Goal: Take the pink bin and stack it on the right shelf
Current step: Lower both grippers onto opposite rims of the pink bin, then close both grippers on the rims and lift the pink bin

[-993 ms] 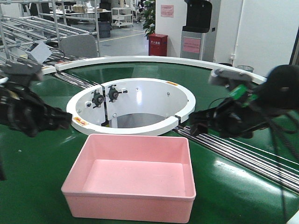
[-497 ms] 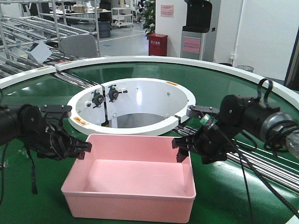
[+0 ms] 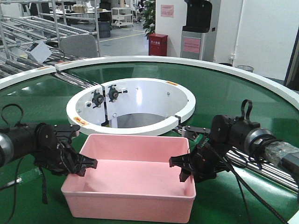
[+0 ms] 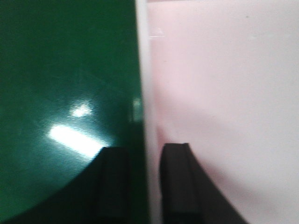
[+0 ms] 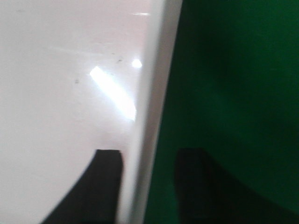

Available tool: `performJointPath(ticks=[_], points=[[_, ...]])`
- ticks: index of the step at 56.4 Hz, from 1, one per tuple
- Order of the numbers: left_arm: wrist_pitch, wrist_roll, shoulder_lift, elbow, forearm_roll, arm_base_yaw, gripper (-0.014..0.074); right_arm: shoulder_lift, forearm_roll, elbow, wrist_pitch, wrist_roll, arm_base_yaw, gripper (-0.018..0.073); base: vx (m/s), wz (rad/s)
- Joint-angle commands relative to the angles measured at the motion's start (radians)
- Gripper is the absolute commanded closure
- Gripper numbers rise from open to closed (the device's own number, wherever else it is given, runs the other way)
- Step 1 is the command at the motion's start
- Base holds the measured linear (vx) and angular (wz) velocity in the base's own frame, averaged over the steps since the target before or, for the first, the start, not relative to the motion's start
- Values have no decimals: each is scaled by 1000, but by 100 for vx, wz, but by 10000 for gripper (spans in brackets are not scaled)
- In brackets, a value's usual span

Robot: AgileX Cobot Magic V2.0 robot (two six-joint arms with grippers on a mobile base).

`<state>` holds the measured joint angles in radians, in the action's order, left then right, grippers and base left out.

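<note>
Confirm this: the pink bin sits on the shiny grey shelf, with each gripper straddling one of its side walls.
Not quite. The pink bin sits on the green conveyor belt, not a grey shelf; the front-facing view shows it. The left gripper and right gripper do each straddle a side wall.

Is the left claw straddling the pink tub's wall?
Yes, the left wrist view shows the rim of the pink bin running between the two fingers of the left gripper.

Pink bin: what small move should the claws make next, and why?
Probably close both. The left claw and right claw each straddle a side wall of the pink bin, one finger inside, one outside, not yet pinching.
</note>
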<state>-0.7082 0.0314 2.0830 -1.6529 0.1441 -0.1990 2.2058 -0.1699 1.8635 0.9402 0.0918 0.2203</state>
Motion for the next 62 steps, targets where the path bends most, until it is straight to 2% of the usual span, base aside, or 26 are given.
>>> performJointPath(ticks=[1,3,5,17,33,39,49,62], points=[[63,-7,-60,-38,-7,-3,552,-73,6,38,-47,-10,0,447,0,0],[67,-5,-66,-38,-7,-3,607,-80,7,38,-43,-11,0,514,0,0],[68,-7,-77,-38,-6,-3,608,-87,6,38,-40,-11,0,576,0,0],[66,-13,-193,-37,16,-3,605,-186,12,38,-24,-14,0,570,0,0],[3,-12,-448,-37,8,-3,604,-409,32,38,8,-13,0,569,0,0],[16,-13,-564,5,8,-3,604,-505,41,35,23,-13,7,569,0,0],[90,-13,-756,170,18,-3,604,-635,192,35,23,9,100,569,0,0],[122,-12,-962,338,8,-3,604,-716,354,35,27,129,259,569,0,0]])
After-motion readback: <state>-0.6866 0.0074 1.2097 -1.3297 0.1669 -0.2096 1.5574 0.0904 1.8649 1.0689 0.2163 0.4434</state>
